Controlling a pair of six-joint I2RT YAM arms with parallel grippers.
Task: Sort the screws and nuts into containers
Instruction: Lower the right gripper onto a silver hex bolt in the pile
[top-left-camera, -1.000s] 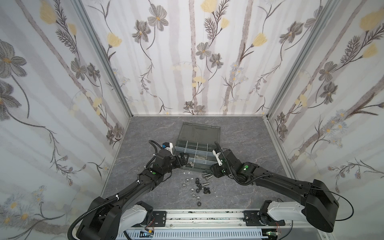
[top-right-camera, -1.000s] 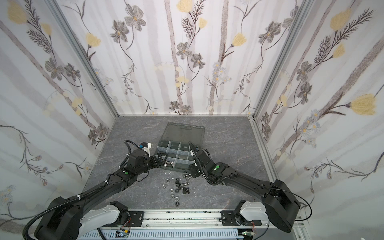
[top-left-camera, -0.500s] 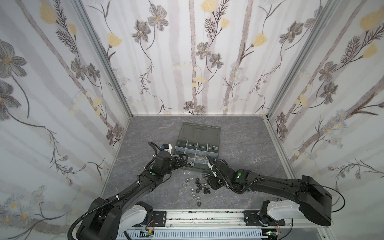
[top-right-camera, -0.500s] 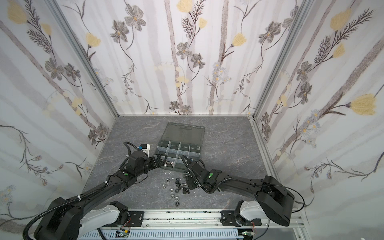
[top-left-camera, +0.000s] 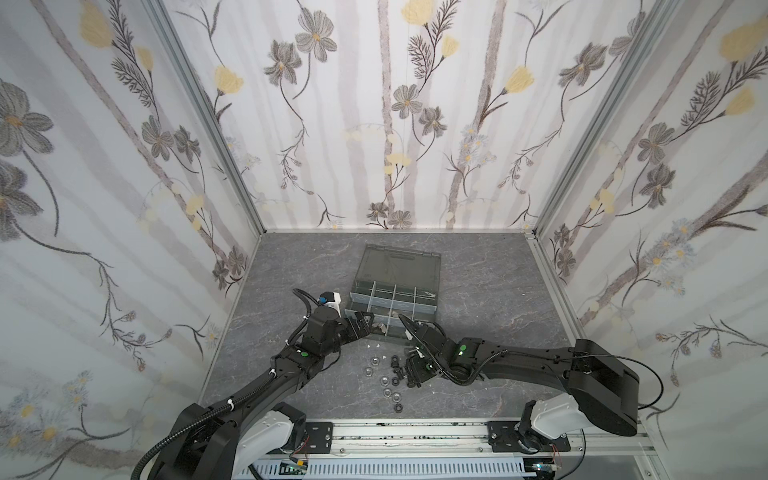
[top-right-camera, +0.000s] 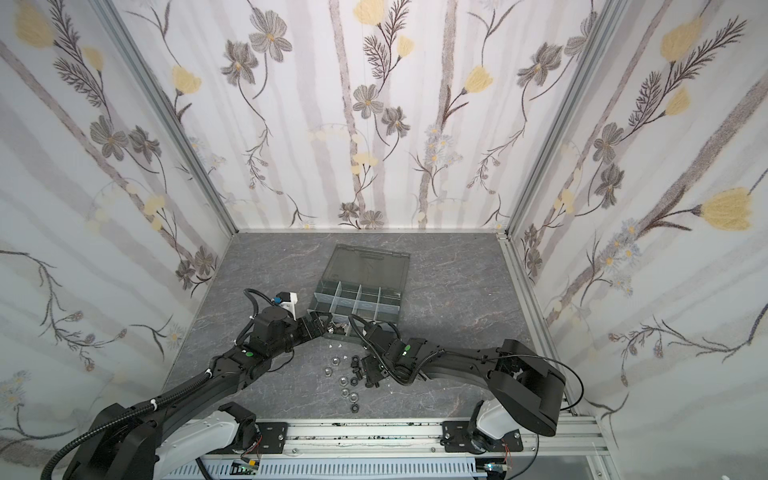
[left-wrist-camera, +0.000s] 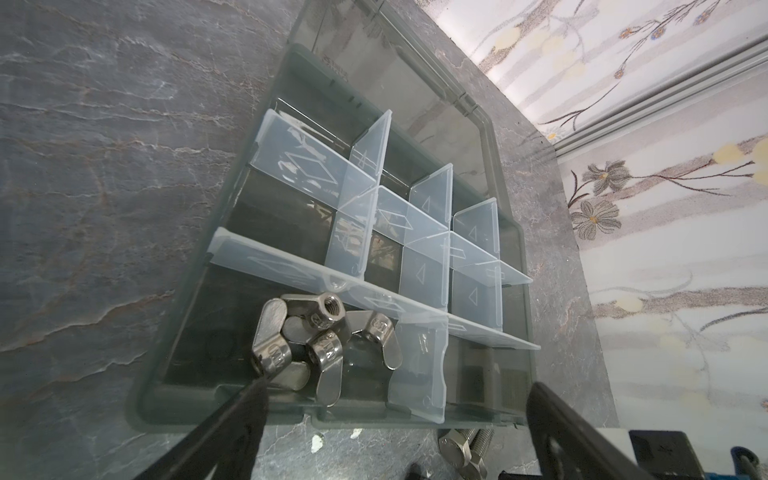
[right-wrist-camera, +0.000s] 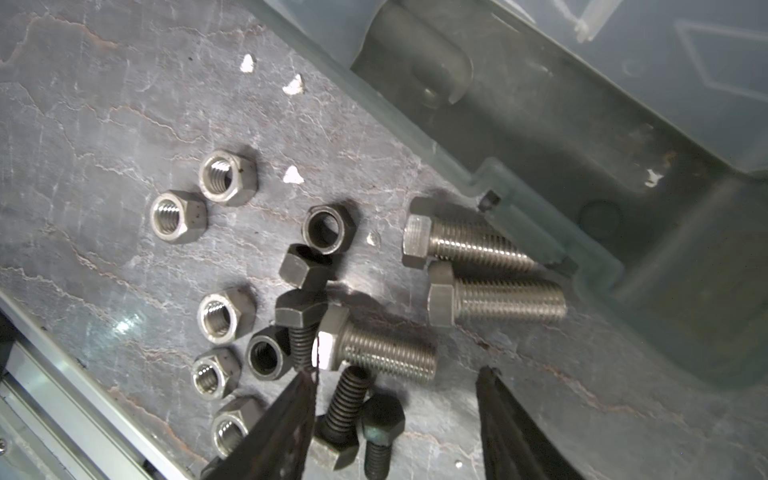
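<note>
The dark grey organiser box (top-left-camera: 432, 308) (top-right-camera: 397, 308) stands mid-table with its containers (left-wrist-camera: 286, 232) walled by pale dividers. Several silver wing nuts (left-wrist-camera: 324, 345) lie in its near corner cell. My left gripper (top-left-camera: 367, 323) (left-wrist-camera: 397, 384) hangs open at that cell's front wall, holding nothing. Loose screws and nuts lie in front of the box: silver screws (right-wrist-camera: 494, 299), black screws (right-wrist-camera: 345, 411), silver nuts (right-wrist-camera: 226, 176) (top-left-camera: 371, 360) and black nuts (right-wrist-camera: 328, 228). My right gripper (top-left-camera: 414, 372) (right-wrist-camera: 398, 374) is low over this pile, open, with two black screws between its fingers and a silver screw (right-wrist-camera: 382, 355) at its tips.
The smoky lid (top-left-camera: 400, 264) lies open and flat behind the box. Small white flecks (right-wrist-camera: 293, 174) dot the floor by the box's front wall (right-wrist-camera: 540, 124). An aluminium rail (top-left-camera: 395, 432) runs along the near edge, and patterned walls close in three sides.
My right gripper has dropped back from the box's front edge to the loose pile, and its jaws have spread wider. The left arm has drawn back slightly.
</note>
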